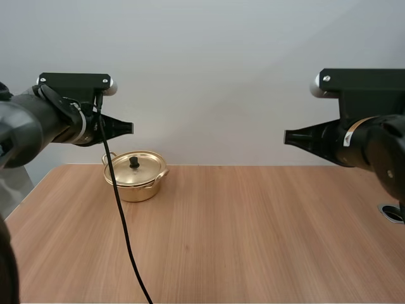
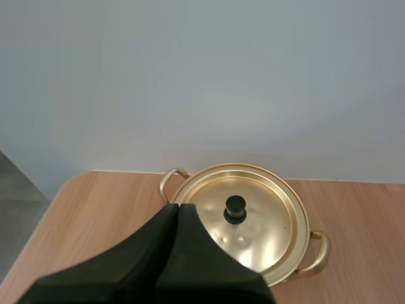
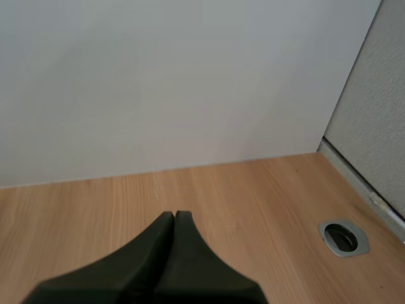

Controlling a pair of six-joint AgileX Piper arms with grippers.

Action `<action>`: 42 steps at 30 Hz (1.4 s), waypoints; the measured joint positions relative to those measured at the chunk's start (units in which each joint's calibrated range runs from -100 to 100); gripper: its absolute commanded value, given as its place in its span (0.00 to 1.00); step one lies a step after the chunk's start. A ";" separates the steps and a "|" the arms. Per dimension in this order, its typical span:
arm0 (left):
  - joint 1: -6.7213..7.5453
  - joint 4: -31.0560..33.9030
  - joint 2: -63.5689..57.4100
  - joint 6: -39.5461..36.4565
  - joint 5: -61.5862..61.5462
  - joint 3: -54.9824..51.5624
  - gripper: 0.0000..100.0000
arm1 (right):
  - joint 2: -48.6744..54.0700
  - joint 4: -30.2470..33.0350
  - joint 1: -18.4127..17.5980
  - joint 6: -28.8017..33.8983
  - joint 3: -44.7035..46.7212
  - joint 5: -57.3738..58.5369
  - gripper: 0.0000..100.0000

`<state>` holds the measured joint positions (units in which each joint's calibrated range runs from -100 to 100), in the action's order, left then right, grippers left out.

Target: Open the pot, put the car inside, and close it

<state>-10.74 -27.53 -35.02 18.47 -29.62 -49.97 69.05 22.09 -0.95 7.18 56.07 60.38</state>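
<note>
Basically at zero: lid on, opening, loading and closing all left.
Gold pot (image 1: 135,180) sits at the far left of the table (image 1: 253,228), shiny, two loop handles, lid (image 2: 266,228) seated flat, black knob (image 2: 235,209) up. My left gripper (image 1: 130,128) hovers high near it, fingers together on nothing; right gripper (image 1: 286,137), likewise closed and empty, hangs well apart to the right.

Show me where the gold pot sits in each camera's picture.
High view: pot at the table's far left, near the wall.
Left wrist view: pot close ahead, by the table's back edge.
Right wrist view: table and a ringed hole.
Shared landmark: the table's back edge along the wall.
</note>
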 measured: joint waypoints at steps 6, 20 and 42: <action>2.50 0.34 -10.72 -0.12 0.62 -6.12 0.00 | -3.61 0.00 0.00 0.90 8.72 -10.78 0.00; 10.19 0.34 -37.69 -0.12 3.06 -23.03 0.00 | -16.48 0.13 0.00 1.88 25.54 -43.56 0.00; 10.29 11.97 -64.98 -8.45 21.88 -50.03 0.00 | -7.77 3.96 2.53 2.96 43.93 -70.50 0.00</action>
<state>-0.44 -15.56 -100.00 10.02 -7.73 -100.00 61.27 26.05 1.58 10.14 100.00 -10.12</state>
